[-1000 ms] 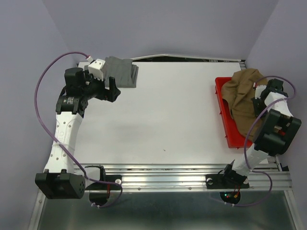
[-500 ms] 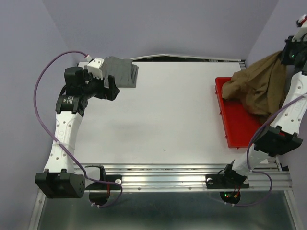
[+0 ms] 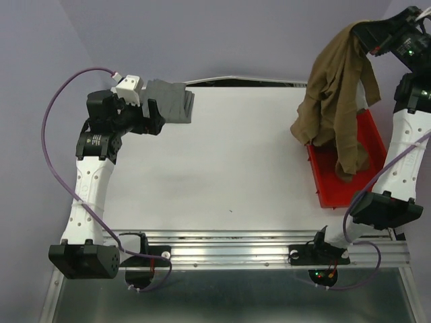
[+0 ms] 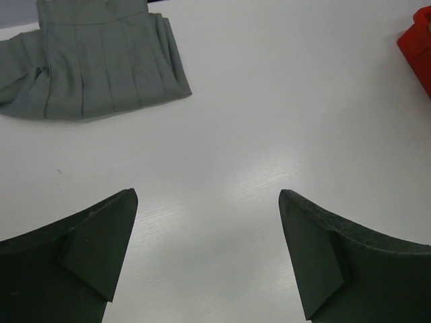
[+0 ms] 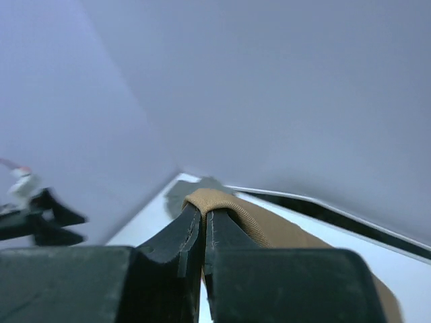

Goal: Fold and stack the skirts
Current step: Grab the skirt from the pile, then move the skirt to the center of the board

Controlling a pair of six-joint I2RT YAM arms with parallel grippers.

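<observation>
tan skirt raised over tray | right fingers pinching it | left fingers wide

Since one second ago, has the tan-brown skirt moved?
Yes. The tan-brown skirt rose out of the red tray, where it lay heaped, and now hangs over it from the shut right end effector.

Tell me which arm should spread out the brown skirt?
Right. The right gripper is shut on the brown skirt, dangling over the red tray. The left gripper sits open beside the grey skirt.
</observation>
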